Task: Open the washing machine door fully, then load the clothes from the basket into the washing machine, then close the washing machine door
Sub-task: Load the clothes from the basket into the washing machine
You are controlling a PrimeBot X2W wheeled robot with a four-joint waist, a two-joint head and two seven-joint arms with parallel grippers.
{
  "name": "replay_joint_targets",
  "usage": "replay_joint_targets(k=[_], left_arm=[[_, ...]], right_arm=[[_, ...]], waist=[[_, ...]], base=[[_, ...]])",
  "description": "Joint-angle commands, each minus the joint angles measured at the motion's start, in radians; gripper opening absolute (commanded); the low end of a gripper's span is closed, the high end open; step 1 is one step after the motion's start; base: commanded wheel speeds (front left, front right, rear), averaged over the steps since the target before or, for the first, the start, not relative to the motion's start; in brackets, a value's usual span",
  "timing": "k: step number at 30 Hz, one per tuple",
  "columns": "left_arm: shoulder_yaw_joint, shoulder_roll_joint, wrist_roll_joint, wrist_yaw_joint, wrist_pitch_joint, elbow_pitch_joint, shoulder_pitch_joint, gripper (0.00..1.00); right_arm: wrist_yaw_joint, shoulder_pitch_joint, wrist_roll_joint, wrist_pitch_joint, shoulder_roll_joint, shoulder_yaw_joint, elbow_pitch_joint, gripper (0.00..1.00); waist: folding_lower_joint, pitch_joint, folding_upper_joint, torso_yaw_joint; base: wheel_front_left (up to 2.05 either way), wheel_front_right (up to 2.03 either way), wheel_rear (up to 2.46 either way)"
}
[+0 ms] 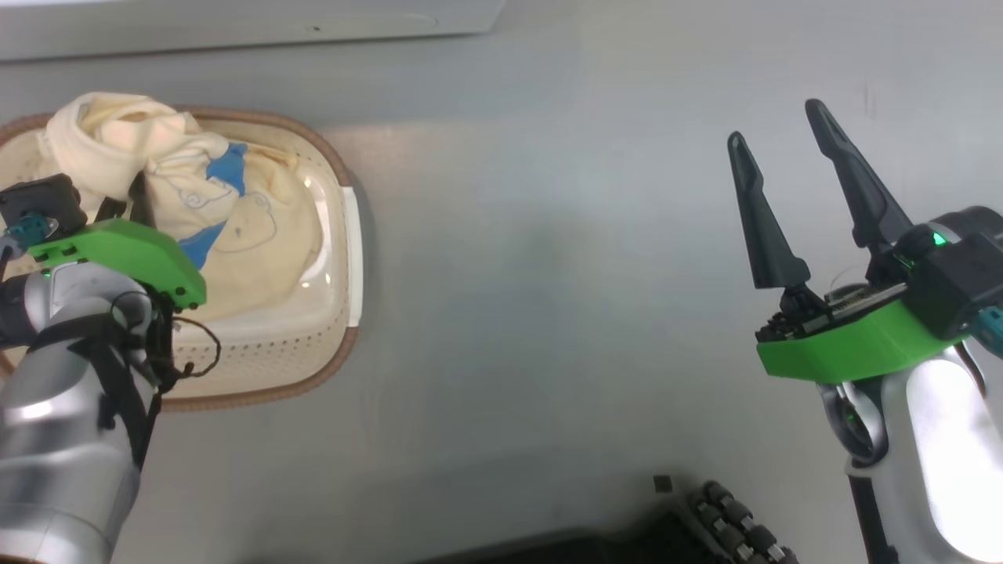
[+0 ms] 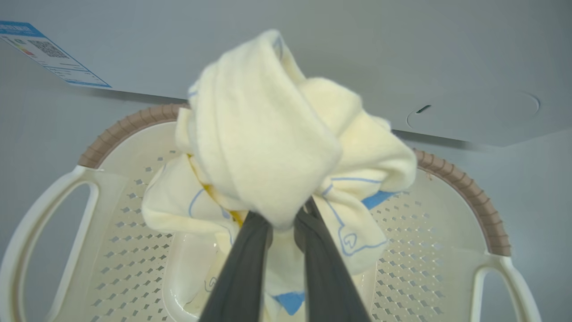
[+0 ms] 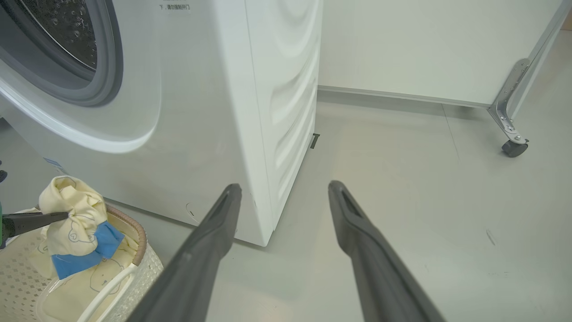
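Clothes (image 1: 258,227) fill the basket (image 1: 266,352) on the floor (image 1: 548,274) at left in head view, right gripper (image 1: 776,121) gaping empty; left wrist view: left gripper (image 2: 283,219) clamped on the clothes; right wrist view: washing machine (image 3: 201,112) just behind the basket.

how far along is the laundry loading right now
Done: the washing machine shows its gasket and drum uncovered, so the door looks open. In hand: the left gripper is shut on a bunch of the clothes, raised above the basket. Left: getting them into the drum, fetching what lies in the basket, closing the door. The right gripper is open, empty.
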Motion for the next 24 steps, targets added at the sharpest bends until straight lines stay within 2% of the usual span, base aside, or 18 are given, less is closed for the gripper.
replay_joint_targets(k=[1,12,18,24], left_arm=[[0.038,0.04,0.013,0.02,-0.013,-0.046,0.033,0.0],[0.213,0.055,0.157,0.145,-0.014,-0.476,0.316,0.0],[0.281,0.039,0.23,0.17,-0.014,-0.679,0.477,0.0],[0.303,0.033,0.268,0.187,-0.014,-0.807,0.581,0.0]], right_arm=[[-0.003,0.038,-0.004,0.009,-0.007,0.009,-0.033,1.0],[-0.003,0.1,-0.011,0.021,-0.007,-0.013,-0.016,1.0],[-0.003,0.138,-0.011,0.036,-0.007,-0.02,-0.003,1.0],[-0.003,0.168,-0.013,0.05,-0.007,-0.024,0.003,1.0]], waist=[[0.0001,-0.047,0.0,0.021],[0.0001,-0.253,0.0,0.054],[0.0001,-0.364,0.0,0.072],[0.0001,-0.439,0.0,0.081]], base=[[0.0,0.0,0.0],[0.0,0.0,0.0],[0.0,0.0,0.0],[0.0,0.0,0.0]])
